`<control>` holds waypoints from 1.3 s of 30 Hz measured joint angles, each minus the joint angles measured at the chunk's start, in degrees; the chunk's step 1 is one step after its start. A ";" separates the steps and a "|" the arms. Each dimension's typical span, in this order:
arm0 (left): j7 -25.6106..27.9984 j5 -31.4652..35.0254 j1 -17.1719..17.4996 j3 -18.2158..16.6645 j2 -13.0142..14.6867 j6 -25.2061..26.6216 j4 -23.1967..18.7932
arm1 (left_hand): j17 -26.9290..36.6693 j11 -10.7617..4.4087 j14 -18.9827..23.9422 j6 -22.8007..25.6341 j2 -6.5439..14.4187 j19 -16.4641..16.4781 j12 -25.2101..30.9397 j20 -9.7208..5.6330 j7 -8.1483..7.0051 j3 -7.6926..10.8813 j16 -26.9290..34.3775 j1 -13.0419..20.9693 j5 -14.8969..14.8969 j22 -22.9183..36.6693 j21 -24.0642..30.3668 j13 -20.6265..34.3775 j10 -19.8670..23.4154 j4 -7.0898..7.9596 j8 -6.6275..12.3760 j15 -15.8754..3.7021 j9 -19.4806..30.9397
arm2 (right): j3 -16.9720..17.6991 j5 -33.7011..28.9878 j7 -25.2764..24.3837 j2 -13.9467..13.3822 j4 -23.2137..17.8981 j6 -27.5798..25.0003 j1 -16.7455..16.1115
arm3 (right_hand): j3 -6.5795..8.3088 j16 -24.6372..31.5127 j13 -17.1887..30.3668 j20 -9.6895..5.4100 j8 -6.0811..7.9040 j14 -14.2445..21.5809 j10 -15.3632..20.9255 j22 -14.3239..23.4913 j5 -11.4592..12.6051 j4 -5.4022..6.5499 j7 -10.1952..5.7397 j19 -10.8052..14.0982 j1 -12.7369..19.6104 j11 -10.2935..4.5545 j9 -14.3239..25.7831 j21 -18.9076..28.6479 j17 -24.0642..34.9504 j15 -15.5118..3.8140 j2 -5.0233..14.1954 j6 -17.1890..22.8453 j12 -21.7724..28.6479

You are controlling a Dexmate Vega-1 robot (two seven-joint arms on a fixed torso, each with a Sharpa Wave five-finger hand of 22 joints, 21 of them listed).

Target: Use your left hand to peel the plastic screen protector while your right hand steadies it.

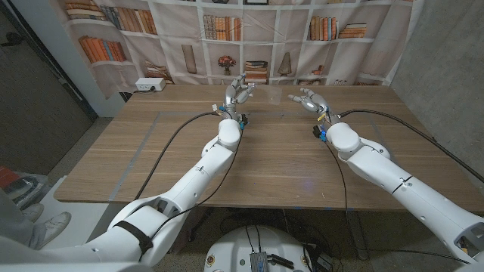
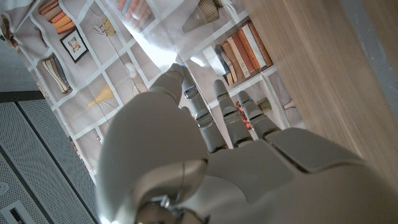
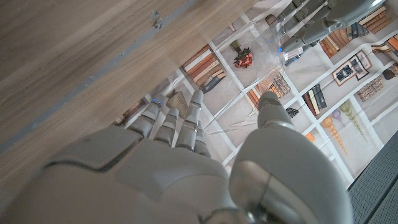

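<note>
1. I have both arms stretched far over the wooden table [image 1: 151, 159], the hands raised near its far edge in front of the bookshelf-print backdrop [image 1: 181, 30].
2. My left hand [image 1: 240, 92] is up with its fingers [image 2: 225, 106] reaching close together. Its wrist view shows the thumb tip against a clear, glossy sheet, so it seems to be pinching the plastic screen protector [image 1: 266, 94].
3. The protector is transparent and hard to make out. In the head view it hangs in the air between the two hands, above the table. In the right wrist view it shows as a shiny film [image 3: 273, 53] below the left hand's fingers.
4. My right hand [image 1: 308, 100] sits just beside the sheet, fingers [image 3: 168, 121] lying side by side and extended, thumb set apart from them. It does not touch or grip the film yet.
5. Black cables [image 1: 174, 143] trail along both forearms across the tabletop.
</note>
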 measured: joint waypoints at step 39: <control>-0.49 2.03 -1.65 1.61 -0.04 -6.50 4.98 | 0.27 -0.21 0.00 0.56 -0.47 -0.32 0.89 0.31 -0.55 -0.24 -0.45 -0.47 0.37 -0.01 -0.21 -0.83 -0.24 0.24 0.00 0.00 0.28 | -2.33 -6.41 -6.36 7.18 -2.93 -2.63 0.29 | 1.70 0.88 4.27 5.47 0.39 6.38 7.74 -0.01 -0.26 0.50 -2.60 3.23 12.43 -3.86 0.00 -2.60 0.39 -1.86 -0.09 3.55 6.70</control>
